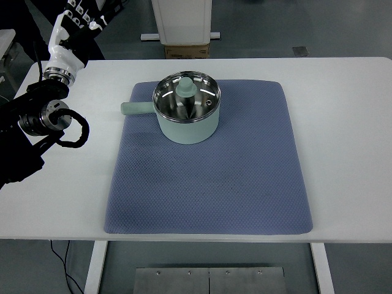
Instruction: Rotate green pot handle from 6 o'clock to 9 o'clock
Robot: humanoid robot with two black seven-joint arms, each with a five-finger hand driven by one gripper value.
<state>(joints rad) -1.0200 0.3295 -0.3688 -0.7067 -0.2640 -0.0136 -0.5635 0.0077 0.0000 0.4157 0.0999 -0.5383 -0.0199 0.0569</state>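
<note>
Pot: the green pot [187, 116] sits on the far half of the blue mat [208, 184], lid on, knob [186, 86] up.
Handle: the pot handle [136, 109] points to the picture's left, its tip just past the mat's left edge.
Open room: bare mat lies near and right of the pot; white surface [349, 122] rings the mat on all sides.
Left arm: the left arm [46, 116] shows at the far left edge, off the mat, well apart from the handle.
Fingers: the hand's fingers cannot be told.
Beyond: a cardboard box [187, 50] behind the far edge.

Left arm [43, 116]: enters at left edge, forearm angled upward; hand [76, 18] at top, fingers partly cropped. Right arm: out of view.
</note>
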